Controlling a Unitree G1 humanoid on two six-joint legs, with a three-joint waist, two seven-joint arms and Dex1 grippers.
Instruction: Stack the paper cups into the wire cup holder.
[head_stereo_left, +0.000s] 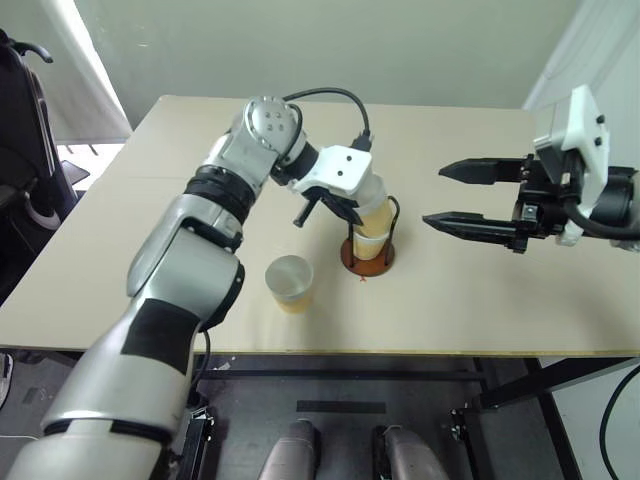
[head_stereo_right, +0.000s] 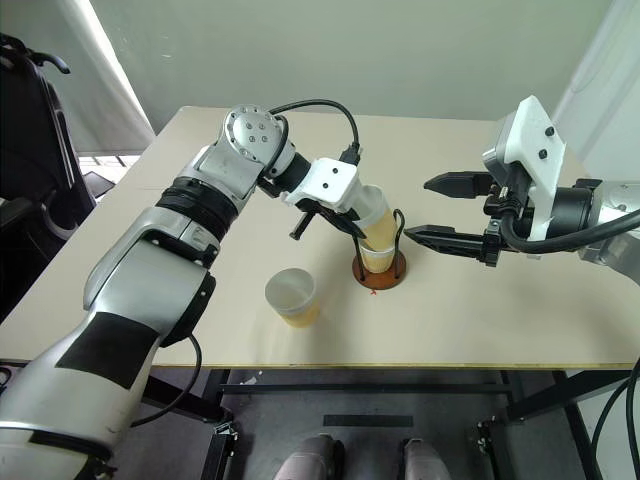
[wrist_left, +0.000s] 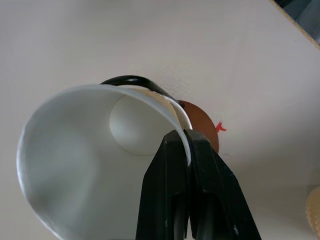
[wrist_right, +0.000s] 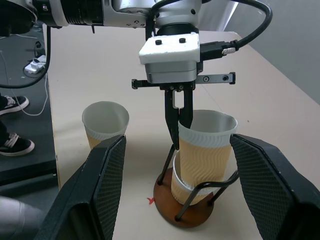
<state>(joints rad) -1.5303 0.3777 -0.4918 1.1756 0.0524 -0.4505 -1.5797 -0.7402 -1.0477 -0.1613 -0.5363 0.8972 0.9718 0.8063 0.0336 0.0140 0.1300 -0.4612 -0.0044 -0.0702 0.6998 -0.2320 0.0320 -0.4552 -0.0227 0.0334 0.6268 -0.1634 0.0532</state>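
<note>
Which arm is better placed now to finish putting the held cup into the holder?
Left. Its claw is shut on the rim of the paper cup, already partly nested in the wire cup holder. The right claw hangs open beside it.

In your left wrist view, the held cup (wrist_left: 95, 165) is cut off at the frame's edge, and it hides most of the wire cup holder (wrist_left: 202, 130) and nearly all of the cup already seated there. The left pincer (wrist_left: 189, 150) fingers cover part of that rim. The loose cup (wrist_left: 315, 210) is reduced to a sliver. The counter (head_stereo_left: 480, 300) runs out of frame on your right.
</note>
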